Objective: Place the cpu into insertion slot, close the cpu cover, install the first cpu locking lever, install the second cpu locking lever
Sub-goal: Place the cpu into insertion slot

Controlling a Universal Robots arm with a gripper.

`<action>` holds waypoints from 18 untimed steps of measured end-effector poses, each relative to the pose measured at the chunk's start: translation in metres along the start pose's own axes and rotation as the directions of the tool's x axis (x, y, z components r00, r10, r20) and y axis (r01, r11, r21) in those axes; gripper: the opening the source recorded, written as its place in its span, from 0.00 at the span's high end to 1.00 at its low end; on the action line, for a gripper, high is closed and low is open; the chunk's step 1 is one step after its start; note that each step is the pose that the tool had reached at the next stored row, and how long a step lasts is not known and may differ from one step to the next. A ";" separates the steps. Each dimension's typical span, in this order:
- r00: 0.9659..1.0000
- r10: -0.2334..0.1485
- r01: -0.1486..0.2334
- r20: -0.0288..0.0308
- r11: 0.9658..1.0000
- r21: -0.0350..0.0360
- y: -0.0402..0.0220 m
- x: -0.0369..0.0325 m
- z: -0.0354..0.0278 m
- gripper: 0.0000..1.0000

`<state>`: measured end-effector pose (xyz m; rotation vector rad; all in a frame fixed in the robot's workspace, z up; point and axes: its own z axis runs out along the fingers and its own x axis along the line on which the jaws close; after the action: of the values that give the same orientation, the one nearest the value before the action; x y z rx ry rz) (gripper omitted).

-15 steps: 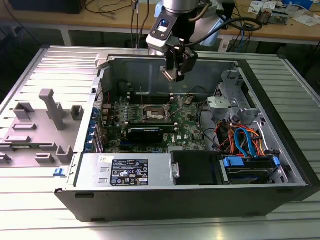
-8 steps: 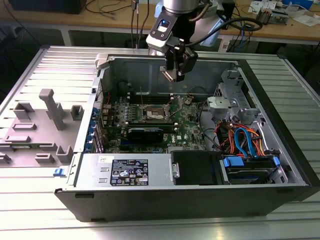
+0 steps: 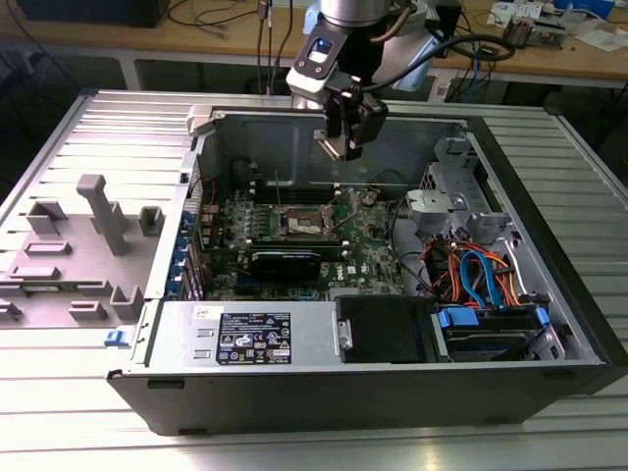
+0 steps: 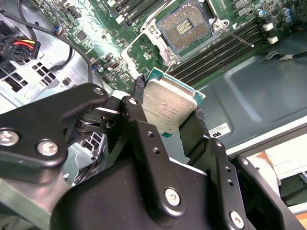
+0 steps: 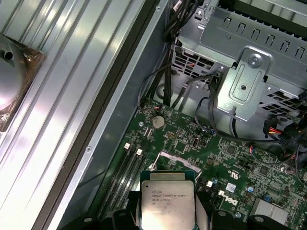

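Two fingers (image 4: 139, 120) of the gripper (image 4: 169, 108) clamp the cpu (image 5: 167, 200) by opposite edges, aloft over the motherboard (image 5: 192, 143), apart from the open insertion slot (image 4: 187, 26), a light, stiff, likely fragile chip best held edgewise.

Your arm (image 3: 345, 12) reaches down from the top of the exterior view, with the gripper (image 3: 343, 145) pointing downward, suspended in the air. Its black fingers (image 4: 192, 132) clamp opposite edges of the cpu (image 4: 168, 105).
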<state>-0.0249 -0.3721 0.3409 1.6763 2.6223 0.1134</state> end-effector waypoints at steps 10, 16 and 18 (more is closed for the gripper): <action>0.997 0.076 -0.076 0.006 0.997 -0.001 -0.0003 0.0000 0.0021 0.46; 0.997 0.078 -0.078 0.006 0.997 -0.002 -0.0003 0.0000 0.0022 0.46; 0.997 0.078 -0.078 0.006 0.997 -0.002 -0.0003 0.0000 0.0022 0.46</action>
<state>-0.0250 -0.3721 0.3386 1.7761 2.5524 0.1116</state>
